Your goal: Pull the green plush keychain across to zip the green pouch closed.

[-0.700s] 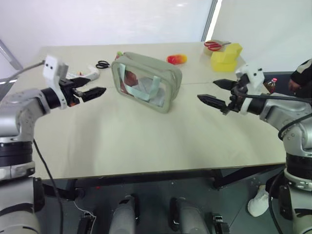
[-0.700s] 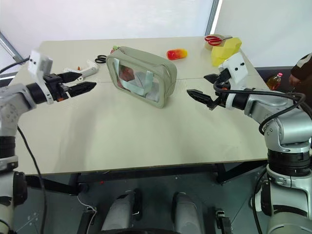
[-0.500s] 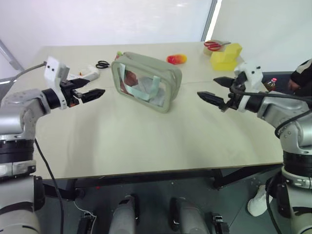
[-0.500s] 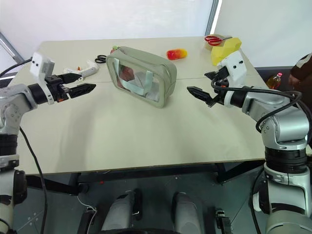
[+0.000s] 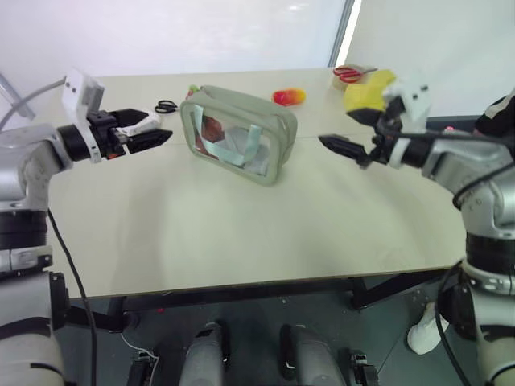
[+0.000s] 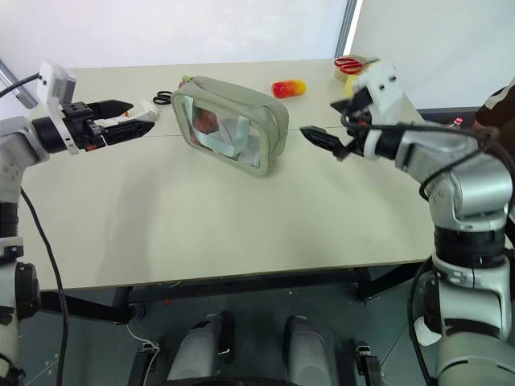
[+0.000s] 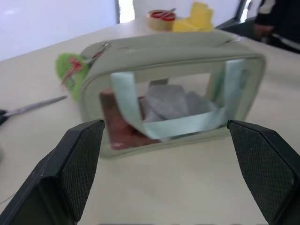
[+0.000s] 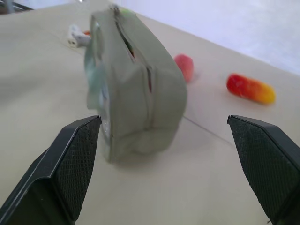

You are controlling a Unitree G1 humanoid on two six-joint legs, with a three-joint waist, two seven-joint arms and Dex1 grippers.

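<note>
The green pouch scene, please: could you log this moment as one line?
green pouch: upright on table, untouched | green plush keychain: at pouch's left end | left claw: open, left of pouch | right claw: open, right of pouch

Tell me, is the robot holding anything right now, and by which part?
Nothing is held. The left gripper and right gripper are both open, on either side of the green pouch, touching nothing.

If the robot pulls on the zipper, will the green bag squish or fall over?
The green bag looks soft, with rounded, sagging sides, so it would probably squish a bit. It stands on a narrow edge, so a sideways tug on the fuzzy green keychain might tip or drag it unless something steadies it.
</note>
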